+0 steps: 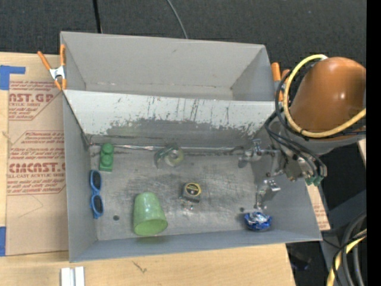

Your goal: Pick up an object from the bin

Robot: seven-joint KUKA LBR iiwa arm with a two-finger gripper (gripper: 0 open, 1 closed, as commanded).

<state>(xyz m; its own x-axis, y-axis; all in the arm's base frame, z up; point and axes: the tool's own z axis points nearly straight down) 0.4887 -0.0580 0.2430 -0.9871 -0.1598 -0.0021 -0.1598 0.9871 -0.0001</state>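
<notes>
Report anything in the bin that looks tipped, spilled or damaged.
The green cup near the front looks tipped over rather than upright. The blue thing in the front right corner looks crumpled. Nothing looks spilled.

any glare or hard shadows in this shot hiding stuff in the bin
Camera view: the light is even and the shadows are soft; the green cup and blue sunglasses lie clear of any dark patch. Camera view: there is a mild sheen on the orange cover and on the bin's scuffed back wall; glare hides nothing.
</notes>
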